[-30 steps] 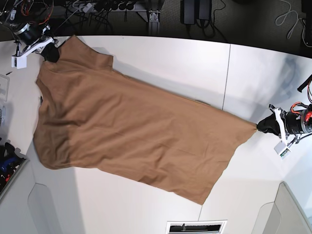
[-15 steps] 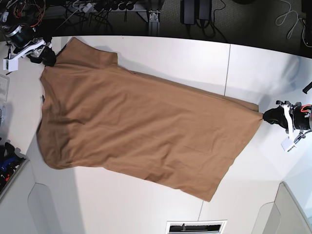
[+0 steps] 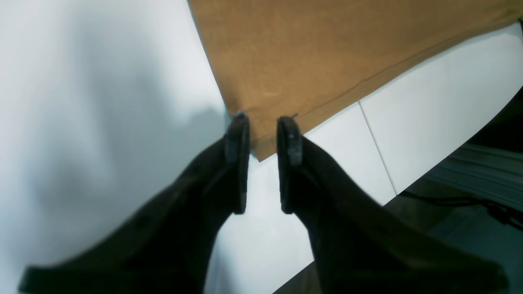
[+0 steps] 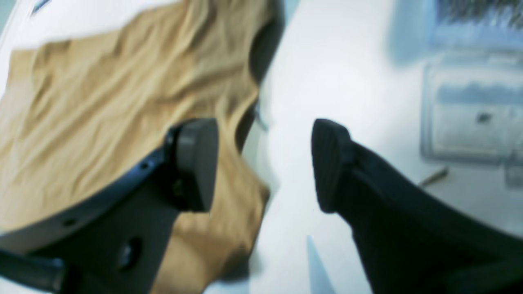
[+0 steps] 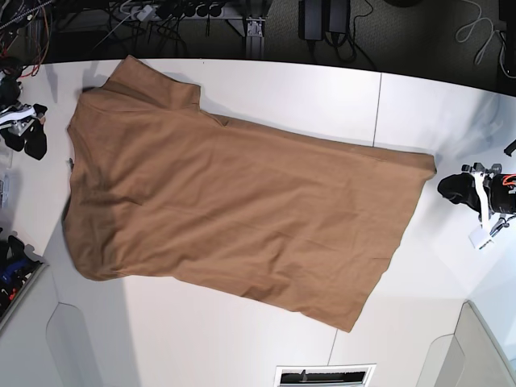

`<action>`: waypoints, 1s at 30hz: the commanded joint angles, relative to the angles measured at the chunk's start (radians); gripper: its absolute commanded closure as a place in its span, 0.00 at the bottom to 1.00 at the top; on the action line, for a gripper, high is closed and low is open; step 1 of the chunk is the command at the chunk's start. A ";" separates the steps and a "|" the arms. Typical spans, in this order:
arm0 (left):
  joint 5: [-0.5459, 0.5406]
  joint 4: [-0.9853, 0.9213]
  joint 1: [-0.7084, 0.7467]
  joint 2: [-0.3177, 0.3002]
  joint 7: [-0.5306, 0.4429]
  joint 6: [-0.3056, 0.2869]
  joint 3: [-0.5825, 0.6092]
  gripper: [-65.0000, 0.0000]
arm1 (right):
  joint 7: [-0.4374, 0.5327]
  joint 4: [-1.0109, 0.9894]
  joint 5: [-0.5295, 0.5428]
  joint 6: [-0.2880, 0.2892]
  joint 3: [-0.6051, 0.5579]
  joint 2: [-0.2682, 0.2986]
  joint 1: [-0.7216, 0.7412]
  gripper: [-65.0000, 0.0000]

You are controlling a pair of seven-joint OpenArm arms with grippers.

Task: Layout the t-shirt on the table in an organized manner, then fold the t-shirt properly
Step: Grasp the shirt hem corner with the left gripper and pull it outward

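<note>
The tan-brown t-shirt (image 5: 234, 201) lies spread out flat and slanted across the white table (image 5: 322, 89), its hem corner at the right (image 5: 427, 164). My left gripper (image 5: 446, 188) sits on the right, just off that corner. In the left wrist view it (image 3: 263, 122) is open by a narrow gap, with the shirt corner (image 3: 286, 61) lying on the table under and beyond the tips. My right gripper (image 5: 32, 139) is at the far left, apart from the shirt's edge. Seen from the right wrist it (image 4: 263, 134) is wide open and empty, with rumpled shirt cloth (image 4: 102, 114) to its left.
A thin dark seam (image 5: 376, 113) splits the tabletop right of centre. Clear plastic bins (image 4: 470, 114) stand by the right gripper at the table's left edge, with blue clutter (image 5: 12, 270) below them. Cables run behind the far edge. A vent (image 5: 322, 375) sits at the near edge.
Both grippers have opened and let go of the shirt. The cloth has dropped flat onto the table. The right gripper has drawn away to the left; the left gripper stands slightly off the corner.
</note>
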 commanded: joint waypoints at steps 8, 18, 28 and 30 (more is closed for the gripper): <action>-0.013 0.009 -0.028 -0.027 -0.031 -0.009 -0.012 0.77 | 0.047 -0.119 -0.116 -0.002 -0.166 0.016 0.143 1.00; 0.019 0.009 -0.031 0.008 -0.063 -0.009 -0.012 0.77 | 0.210 -0.435 -0.239 -0.003 -0.290 0.016 0.251 1.00; 0.153 0.009 -0.055 0.112 -0.174 -0.009 -0.012 0.77 | 0.246 -0.621 -0.330 -0.003 -0.290 0.016 0.465 1.00; 0.214 0.009 -0.085 0.148 -0.215 -0.009 -0.012 0.77 | 0.236 -0.615 -0.322 -0.003 -0.290 0.019 0.476 1.00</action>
